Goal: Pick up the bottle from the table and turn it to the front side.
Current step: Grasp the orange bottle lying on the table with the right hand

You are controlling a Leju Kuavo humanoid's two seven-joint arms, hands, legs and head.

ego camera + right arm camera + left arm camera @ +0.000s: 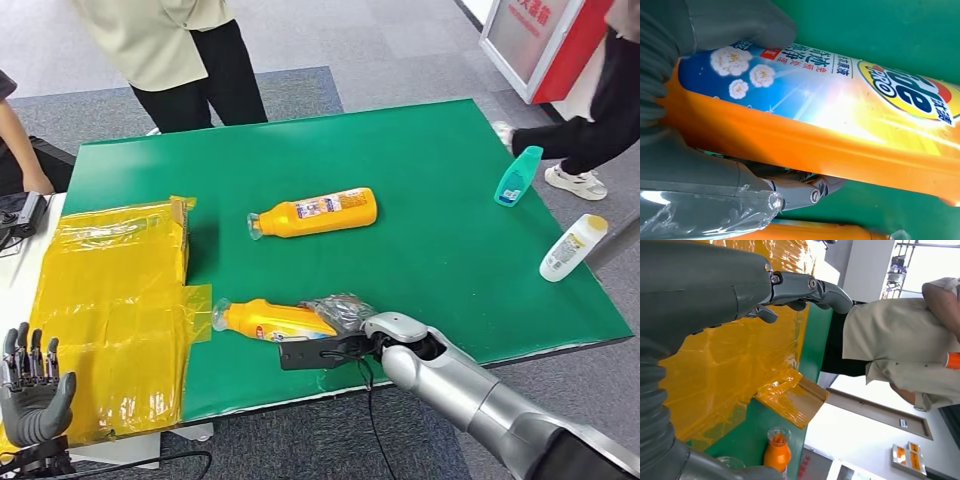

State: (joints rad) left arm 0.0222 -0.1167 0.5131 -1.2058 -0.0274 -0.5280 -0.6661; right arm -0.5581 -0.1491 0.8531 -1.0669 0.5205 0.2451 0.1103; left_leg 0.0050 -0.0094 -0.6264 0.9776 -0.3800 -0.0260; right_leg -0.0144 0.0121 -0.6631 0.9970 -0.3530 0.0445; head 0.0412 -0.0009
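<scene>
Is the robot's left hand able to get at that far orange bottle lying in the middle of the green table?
Probably not easily. The left hand hovers open beside the yellow plastic sheet, low at the table's near corner, while the far orange bottle lies well across the green table. Nothing blocks the path, though.

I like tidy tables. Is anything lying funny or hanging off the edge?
Yes. Two orange bottles lie on their sides, the near bottle in the right hand. A white bottle and a teal bottle stand near the green table's far-right edge.
</scene>
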